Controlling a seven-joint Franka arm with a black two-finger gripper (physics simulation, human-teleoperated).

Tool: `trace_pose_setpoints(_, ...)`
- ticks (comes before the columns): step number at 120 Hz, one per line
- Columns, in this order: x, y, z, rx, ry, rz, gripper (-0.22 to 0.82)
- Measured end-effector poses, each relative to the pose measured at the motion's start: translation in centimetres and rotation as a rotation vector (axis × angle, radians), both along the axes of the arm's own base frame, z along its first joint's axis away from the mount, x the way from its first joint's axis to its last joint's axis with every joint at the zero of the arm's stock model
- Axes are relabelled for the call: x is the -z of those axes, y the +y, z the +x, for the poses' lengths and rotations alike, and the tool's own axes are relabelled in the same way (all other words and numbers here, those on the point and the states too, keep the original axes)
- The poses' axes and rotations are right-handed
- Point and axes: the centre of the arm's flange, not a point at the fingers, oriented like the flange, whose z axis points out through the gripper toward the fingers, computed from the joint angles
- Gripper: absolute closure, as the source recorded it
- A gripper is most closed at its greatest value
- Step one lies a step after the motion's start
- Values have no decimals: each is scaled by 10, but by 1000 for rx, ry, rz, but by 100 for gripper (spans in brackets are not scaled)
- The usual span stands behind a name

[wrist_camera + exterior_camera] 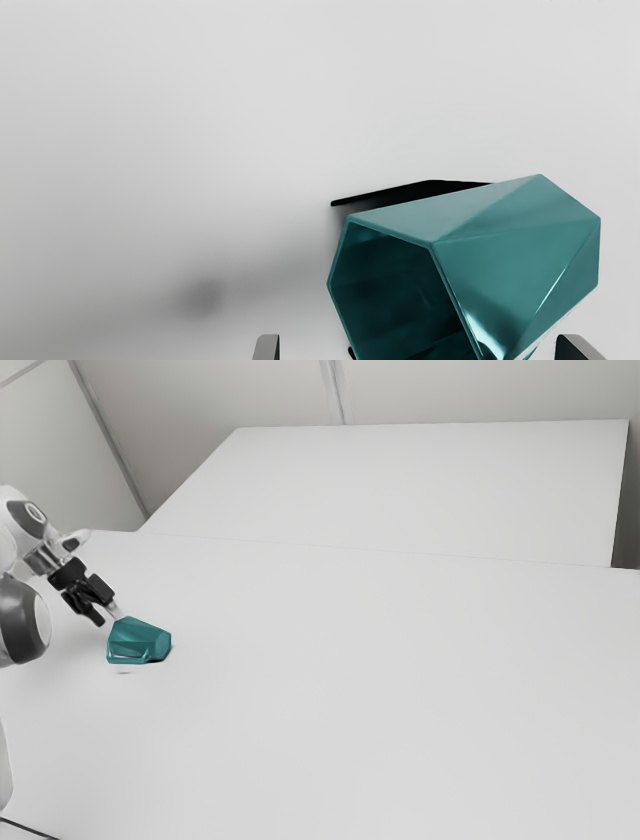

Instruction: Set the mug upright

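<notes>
Taking the mug [138,640] as our mark and going across the exterior view from its left, we have the arm [22,518] first, then the gripper [107,617] close beside and a little above the mug's wide end. The gripper's fingertips [267,348] stand well apart, with nothing clamped between them. The mug itself lies on its side on the table [400,660], its open mouth [395,300] toward the arm and its narrower base [161,645] toward the exterior view's right; beyond it, the table runs on. We judge that we are at the approach, with the grasp and the righting ahead of us. The next move calls for centring the open fingers over the mug, going down until they straddle its body or rim, and closing gently, as the slanted facets could let it slip or roll. Then we would lift slightly, tip the mouth upward and set the base flat. The handle is hard to make out, so we cannot say whether it would hinder a finger.
</notes>
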Motion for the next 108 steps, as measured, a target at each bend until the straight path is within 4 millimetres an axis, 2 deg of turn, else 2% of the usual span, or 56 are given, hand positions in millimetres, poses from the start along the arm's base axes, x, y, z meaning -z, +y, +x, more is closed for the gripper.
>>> trace_pose_setpoints(26, 17, -3, 0, 11, -24, -76, 0)
trace_pose_setpoints(65, 16, -14, 3, 10, -32, -144, 0)
trace_pose_setpoints(84, 13, -21, -7, -2, -8, -169, 0)
trace_pose_setpoints(108, 21, -25, -14, -20, 15, -191, 0)
